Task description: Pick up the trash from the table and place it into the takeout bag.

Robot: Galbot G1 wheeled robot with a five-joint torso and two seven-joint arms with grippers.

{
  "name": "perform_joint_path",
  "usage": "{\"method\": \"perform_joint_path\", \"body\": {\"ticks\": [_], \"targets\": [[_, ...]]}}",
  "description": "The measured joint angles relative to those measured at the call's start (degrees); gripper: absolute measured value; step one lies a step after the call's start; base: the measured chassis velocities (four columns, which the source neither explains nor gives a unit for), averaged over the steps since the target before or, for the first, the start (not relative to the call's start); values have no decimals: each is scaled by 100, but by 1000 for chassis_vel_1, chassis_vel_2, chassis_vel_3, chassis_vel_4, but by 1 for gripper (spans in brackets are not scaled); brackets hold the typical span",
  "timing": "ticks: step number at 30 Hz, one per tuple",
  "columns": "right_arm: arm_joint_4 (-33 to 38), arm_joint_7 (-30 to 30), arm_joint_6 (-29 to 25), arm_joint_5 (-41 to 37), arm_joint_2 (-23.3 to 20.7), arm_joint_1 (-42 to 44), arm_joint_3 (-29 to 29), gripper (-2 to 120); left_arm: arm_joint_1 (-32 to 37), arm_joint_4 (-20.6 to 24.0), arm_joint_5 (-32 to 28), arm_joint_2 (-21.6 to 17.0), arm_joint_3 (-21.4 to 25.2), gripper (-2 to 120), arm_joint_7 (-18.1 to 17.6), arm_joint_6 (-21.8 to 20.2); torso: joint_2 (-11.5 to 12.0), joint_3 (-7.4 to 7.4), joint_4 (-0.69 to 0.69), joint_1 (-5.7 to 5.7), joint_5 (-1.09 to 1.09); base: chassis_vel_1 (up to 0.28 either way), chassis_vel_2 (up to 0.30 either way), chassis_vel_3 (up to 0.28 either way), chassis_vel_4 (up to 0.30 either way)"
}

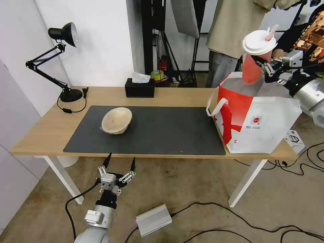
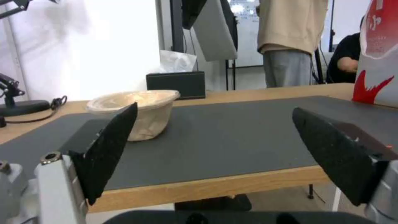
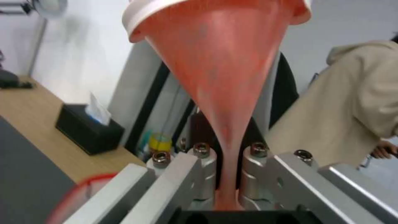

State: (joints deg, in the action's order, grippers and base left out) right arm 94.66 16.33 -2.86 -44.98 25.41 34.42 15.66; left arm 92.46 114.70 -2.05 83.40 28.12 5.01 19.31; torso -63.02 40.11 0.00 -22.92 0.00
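A red drink cup (image 1: 252,69) with a white lid and straw hangs tilted just above the open mouth of the white and red takeout bag (image 1: 260,125), which stands at the table's right end. My right gripper (image 1: 266,67) is shut on the cup; up close, the cup (image 3: 215,62) is squeezed thin between the fingers (image 3: 253,161). A beige paper-pulp bowl (image 1: 116,120) stands upright on the dark mat (image 1: 162,131). My left gripper (image 1: 120,158) is open, in front of the table's front edge, with the bowl (image 2: 136,112) beyond its fingers (image 2: 108,146).
A black tissue box (image 1: 139,87) and a black desk lamp (image 1: 64,60) stand along the table's far edge (image 1: 101,91). A person (image 1: 233,30) stands behind the bag. A silver box (image 1: 153,219) and cables lie on the floor.
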Motion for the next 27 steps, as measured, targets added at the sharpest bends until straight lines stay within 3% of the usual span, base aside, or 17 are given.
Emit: {"method": "perform_joint_path", "body": {"ticks": [27], "targets": [[-1060, 162, -349, 1097, 108, -281, -152, 3, -39, -119, -2, 33, -27, 100, 4, 81, 0, 0, 0, 0, -1, 0, 0, 0, 0]]}}
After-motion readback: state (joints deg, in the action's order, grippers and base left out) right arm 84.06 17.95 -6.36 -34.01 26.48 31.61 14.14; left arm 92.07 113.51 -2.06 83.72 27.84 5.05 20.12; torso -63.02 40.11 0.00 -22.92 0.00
